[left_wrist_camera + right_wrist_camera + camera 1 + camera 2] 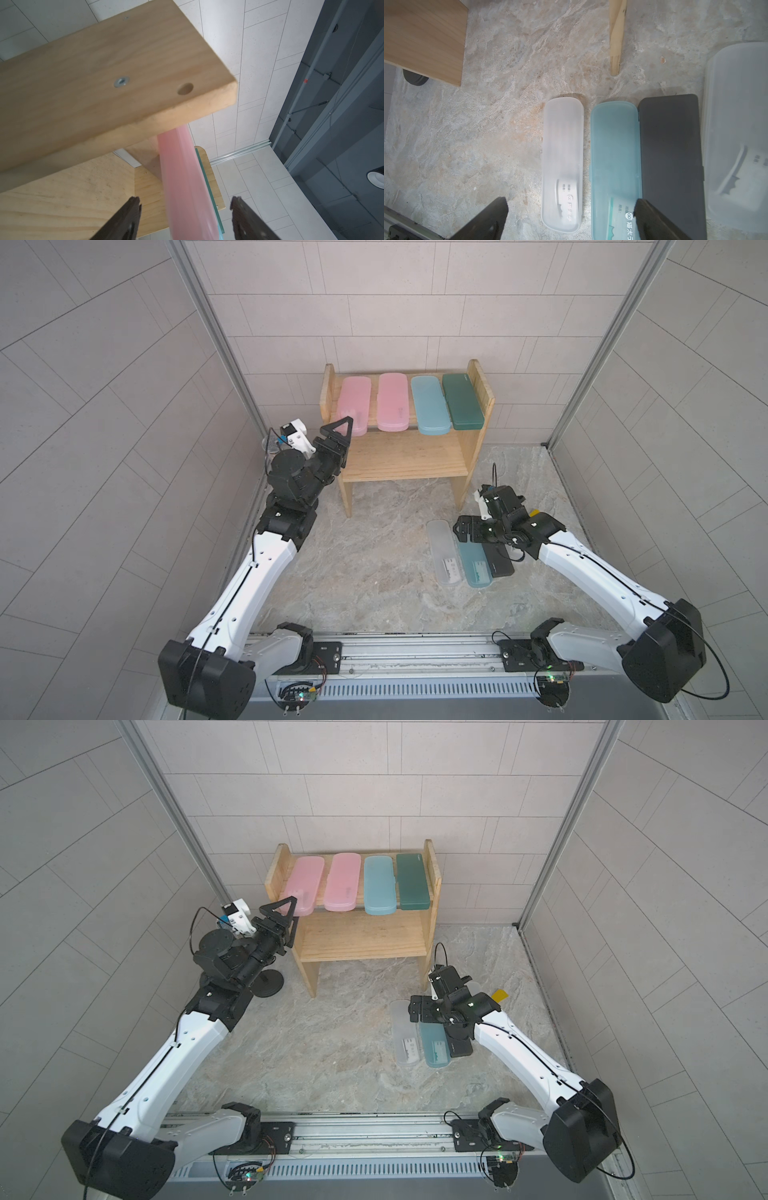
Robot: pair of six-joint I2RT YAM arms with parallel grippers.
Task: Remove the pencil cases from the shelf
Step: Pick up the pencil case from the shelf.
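pink pencil case [182, 166] on shelf [104, 72], between parted jaws of left gripper [185, 201]

Left arm [257, 568] extends forward and up, wrist raised. Left tool [338, 429] sits at the front left corner of the shelf [405, 456], level with its upper tier and pointing into it. In the left wrist view its jaws are apart and the fingers [124, 220] press on nothing. Right arm [594, 572] comes in low, wrist bent downward. Right tool [464, 531] hangs in front of the shelf's right side panel, below the lower tier, pointing down with jaws wide apart.
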